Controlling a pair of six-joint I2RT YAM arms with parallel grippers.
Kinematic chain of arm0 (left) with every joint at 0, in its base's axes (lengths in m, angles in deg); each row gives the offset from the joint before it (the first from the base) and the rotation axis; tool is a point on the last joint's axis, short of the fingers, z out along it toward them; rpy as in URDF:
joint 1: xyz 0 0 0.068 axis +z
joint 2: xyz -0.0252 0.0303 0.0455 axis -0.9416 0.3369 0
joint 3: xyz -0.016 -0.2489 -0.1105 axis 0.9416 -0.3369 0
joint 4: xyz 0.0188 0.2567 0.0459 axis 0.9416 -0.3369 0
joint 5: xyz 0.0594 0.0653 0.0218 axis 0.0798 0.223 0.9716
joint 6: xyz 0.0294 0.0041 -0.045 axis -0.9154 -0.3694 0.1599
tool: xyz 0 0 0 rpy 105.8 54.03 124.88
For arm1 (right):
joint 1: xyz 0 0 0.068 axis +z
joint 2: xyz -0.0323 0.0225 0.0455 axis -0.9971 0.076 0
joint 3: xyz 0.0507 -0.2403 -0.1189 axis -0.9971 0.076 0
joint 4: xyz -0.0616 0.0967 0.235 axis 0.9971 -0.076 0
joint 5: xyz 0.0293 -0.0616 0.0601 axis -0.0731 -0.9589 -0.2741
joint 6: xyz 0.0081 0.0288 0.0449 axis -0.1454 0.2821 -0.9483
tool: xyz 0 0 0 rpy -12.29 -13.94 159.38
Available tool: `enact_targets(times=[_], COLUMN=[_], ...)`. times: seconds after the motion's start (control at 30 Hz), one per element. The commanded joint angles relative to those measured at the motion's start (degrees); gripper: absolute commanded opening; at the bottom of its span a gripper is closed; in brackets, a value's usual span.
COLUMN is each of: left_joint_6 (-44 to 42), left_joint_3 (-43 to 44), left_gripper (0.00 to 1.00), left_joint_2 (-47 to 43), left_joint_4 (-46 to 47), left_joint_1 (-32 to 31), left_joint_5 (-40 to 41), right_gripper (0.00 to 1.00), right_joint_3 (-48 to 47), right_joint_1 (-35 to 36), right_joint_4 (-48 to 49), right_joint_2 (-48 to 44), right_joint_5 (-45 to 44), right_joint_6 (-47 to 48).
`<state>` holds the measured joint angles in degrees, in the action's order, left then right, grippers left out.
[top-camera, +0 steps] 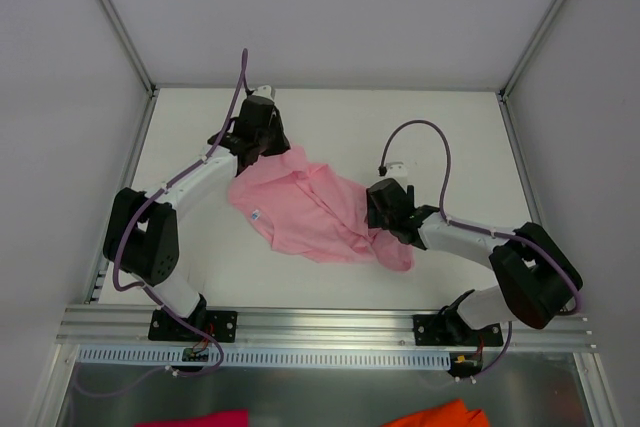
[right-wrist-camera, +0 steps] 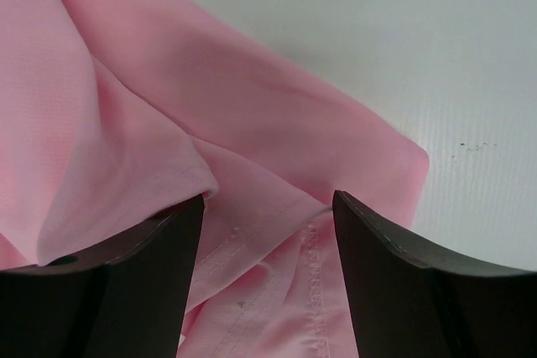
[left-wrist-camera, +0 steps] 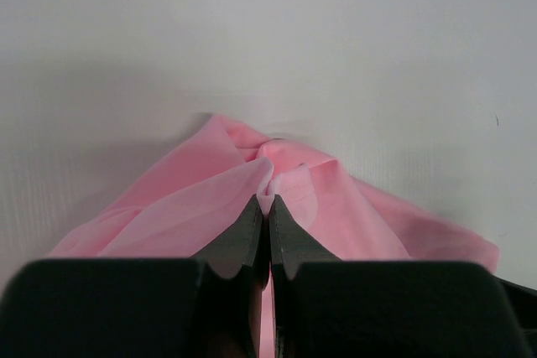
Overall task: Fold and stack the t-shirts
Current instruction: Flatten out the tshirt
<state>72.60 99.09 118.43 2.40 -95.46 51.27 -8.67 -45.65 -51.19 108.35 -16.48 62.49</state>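
The pink t-shirt (top-camera: pixel 310 212) lies crumpled mid-table (top-camera: pixel 420 117), between the two arms. The left tool (left-wrist-camera: pixel 268 203) is pinched closed on its far corner. The right tool (right-wrist-camera: pixel 268 199) stands open astride a hemmed fold. White table surface surrounds the shirt. A magenta cloth scrap (top-camera: pixel 195 417) and an orange cloth scrap (top-camera: pixel 435 413) lie beyond the front rail (top-camera: pixel 330 322).

Overhead camera, set toward 6 o'clock, looks down on the whole table (top-camera: pixel 400 127). Wrist cameras look past the left gripper (left-wrist-camera: pixel 267 200) and right gripper (right-wrist-camera: pixel 268 199), very close to the pink t-shirt (top-camera: pixel 310 212), shared by all three views.
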Motion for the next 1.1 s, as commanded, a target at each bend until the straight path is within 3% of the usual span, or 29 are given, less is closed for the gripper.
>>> enact_targets(times=[0.0,0.5,0.77,1.07], left_joint_6=[-1.12,-1.21,-1.38,-1.64], left_joint_3=[2.94,3.55,3.38,3.46], left_gripper=[0.0,0.0,0.0,0.0], left_joint_2=[0.96,1.85,1.58,2.2], left_joint_4=[0.45,0.45,0.28,0.36], left_joint_1=[-0.34,-0.43,-0.43,-0.43], left_joint_5=[1.17,0.82,1.17,1.61], right_gripper=[0.67,0.67,0.66,0.59], right_joint_3=[-2.64,-3.35,-4.31,-3.35], right_joint_1=[-0.26,1.06,0.71,-1.4], right_joint_4=[1.01,1.08,5.3,9.26], right_joint_2=[-1.25,-5.73,0.15,3.23], right_joint_5=[1.9,3.82,6.2,9.72], right_joint_6=[1.9,5.76,7.96,7.88])
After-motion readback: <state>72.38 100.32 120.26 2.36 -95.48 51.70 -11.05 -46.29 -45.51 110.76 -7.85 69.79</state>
